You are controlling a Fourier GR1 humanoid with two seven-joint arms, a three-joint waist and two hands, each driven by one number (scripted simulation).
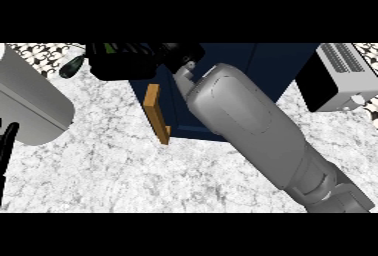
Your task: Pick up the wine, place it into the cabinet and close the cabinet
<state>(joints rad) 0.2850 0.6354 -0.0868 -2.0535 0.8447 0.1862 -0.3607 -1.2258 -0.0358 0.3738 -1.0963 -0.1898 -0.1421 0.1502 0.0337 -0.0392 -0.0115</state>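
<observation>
The wine bottle (71, 66) is dark green; only one end sticks out at the upper left, and the rest is hidden in my right hand (122, 64). That black hand is curled round the bottle, left of the navy cabinet (266, 65). My right forearm (251, 125) crosses the cabinet's front and hides much of it. The cabinet door (168, 107) stands open, edge-on, with a wooden handle (153, 112) on it. At the left edge a large grey rounded object shows, with a thin black part of my left hand (7, 150) beside it.
A grey and white appliance (339, 80) with a black side stands right of the cabinet. The marbled white counter (133, 175) spreads across the lower half. Patterned wall tiles (44, 51) show at the top left.
</observation>
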